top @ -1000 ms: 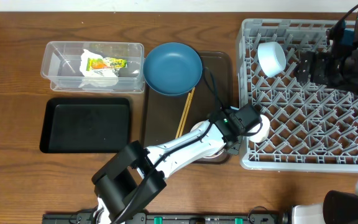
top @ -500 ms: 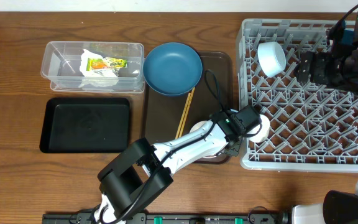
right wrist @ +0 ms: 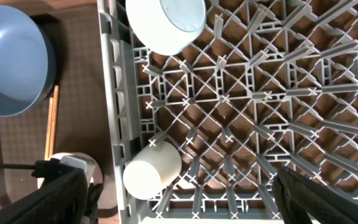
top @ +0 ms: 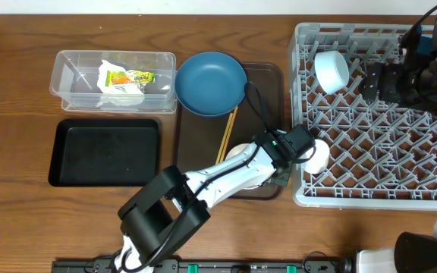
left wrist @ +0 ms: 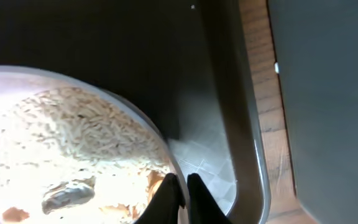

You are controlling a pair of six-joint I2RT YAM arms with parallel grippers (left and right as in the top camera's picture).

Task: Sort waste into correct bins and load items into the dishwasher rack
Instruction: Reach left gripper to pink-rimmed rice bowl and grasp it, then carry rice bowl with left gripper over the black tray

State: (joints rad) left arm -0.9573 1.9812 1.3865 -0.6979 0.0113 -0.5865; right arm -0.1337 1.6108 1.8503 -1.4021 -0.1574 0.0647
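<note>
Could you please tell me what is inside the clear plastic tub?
The clear plastic tub holds a crumpled white tissue with a yellow-green and orange snack wrapper on top. Anything beneath the tissue is covered from view.

Overhead looks straight down; right wrist shares its rack [top: 378,152] corner; left wrist seemingly hugs the tray [left wrist: 238,124]

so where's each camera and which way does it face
Overhead: above the table, straight down; left arm and right arm show.
Left wrist: low over the white bowl of rice scraps; fingers at bottom edge.
Right wrist: above the rack, looking down; open fingers in bottom corners.
Shared: overhead and right wrist both show rack, dark blue plate, cup.
</note>
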